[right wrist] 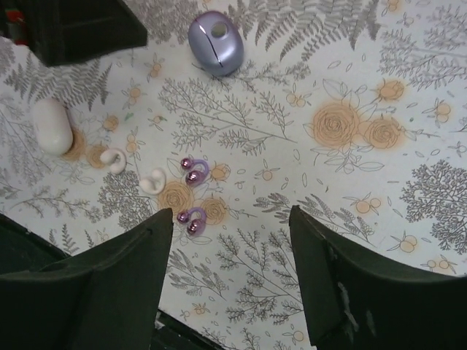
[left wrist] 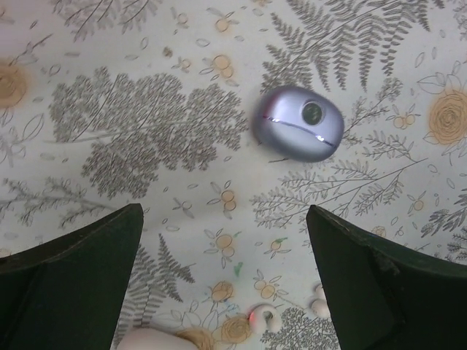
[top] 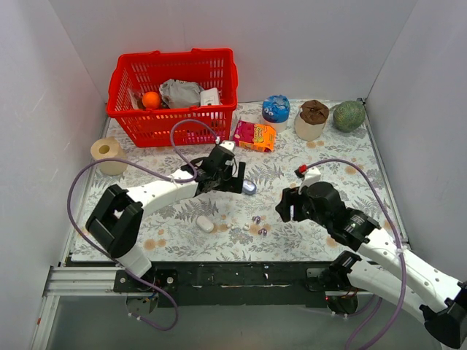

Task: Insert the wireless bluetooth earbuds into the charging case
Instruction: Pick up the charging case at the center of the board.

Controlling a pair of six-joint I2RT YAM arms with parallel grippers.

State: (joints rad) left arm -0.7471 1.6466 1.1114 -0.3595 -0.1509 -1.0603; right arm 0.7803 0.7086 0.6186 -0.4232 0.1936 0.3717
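The charging case [left wrist: 299, 122] lies on its side near the middle of the worktop [top: 175, 226]. Its lid looks shut, with the seam running unbroken across the shell. The two purple earbuds [right wrist: 193, 171] lie apart from it, between the case and the near edge. They are close together but not touching, and each rests on its ear loop.

The left fingers [left wrist: 73, 284] hang spread wide and empty above the cloth, with the case just beyond their tips and off to one side rather than between them. The right fingers [right wrist: 343, 277] are less widely spread and also empty, and the nearer earbud sits just beside the tip of one.

The step in hand appears to be securing and opening the case. The left arm should centre the case between its fingers first, then close across the lower shell, clear of the seam, so the lid can swing. The shell is smooth and rounded and will probably squirt sideways under an off-centre pinch.

A white capsule [right wrist: 52, 125] and two white buds [right wrist: 113, 159] lie near the purple ones, so the right arm must pick by colour.
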